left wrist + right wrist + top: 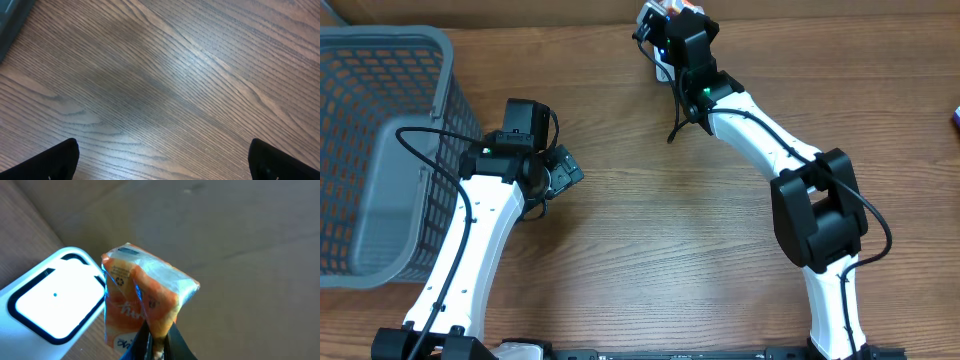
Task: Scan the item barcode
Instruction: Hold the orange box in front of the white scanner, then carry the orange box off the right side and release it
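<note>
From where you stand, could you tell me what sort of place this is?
Probably a mock checkout bench: a white scanner with a lit window, an orange packet pinched in the right gripper beside it, and a grey basket on the table.

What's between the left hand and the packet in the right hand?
Overhead shows only bare tabletop between the open left hand and the orange packet the right hand pinches; the white scanner sits beside that packet.

The packet (145, 292) is orange and white, wrapped in shiny clear plastic. It is held up by its bottom edge, tilted, just beside the scanner (55, 300). The scanner is white, with a bright window edged in black.
</note>
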Robot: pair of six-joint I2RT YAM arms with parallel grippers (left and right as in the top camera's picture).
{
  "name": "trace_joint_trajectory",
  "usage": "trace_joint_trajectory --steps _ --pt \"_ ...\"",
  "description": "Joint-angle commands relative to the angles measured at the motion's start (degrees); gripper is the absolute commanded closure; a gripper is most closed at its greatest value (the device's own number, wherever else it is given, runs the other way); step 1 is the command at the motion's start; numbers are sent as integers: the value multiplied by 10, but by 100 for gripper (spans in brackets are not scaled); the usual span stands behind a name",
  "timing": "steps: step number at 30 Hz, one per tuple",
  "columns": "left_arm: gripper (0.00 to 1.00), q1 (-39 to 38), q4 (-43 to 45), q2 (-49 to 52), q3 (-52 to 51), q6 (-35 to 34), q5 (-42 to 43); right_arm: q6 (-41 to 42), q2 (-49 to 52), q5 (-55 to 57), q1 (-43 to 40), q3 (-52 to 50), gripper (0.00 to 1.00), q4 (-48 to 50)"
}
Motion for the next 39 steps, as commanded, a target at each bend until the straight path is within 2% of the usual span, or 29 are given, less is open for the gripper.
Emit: trace_joint_trajectory --steps 1,10,16,19,25,27,30,32,34,36,39 --pt "0 -1 0 2 2 -6 0 -50 33 -35 -6 14 96 24" --pt "0 -1 0 2 2 -6 0 -59 63 -29 -7 14 96 59" --pt "0 -1 0 2 2 -5 0 -13 60 71 -19 14 96 166" --pt "0 -1 0 2 2 -6 0 49 49 147 -38 15 96 208" --pt "0 -1 0 2 2 -6 0 221 37 356 -108 25 96 209" --pt "0 -1 0 2 2 -6 0 244 34 424 -139 25 96 209" --pt "0 -1 0 2 2 -6 0 229 34 497 -194 25 96 209" --pt "0 -1 0 2 2 -5 0 219 34 533 -239 25 96 183" --pt "0 -1 0 2 2 -6 0 242 34 555 -274 24 96 144" --pt "0 -1 0 2 2 -6 0 303 33 578 -304 24 96 81" --pt "0 -1 0 2 2 -6 0 437 27 541 -338 24 96 -107"
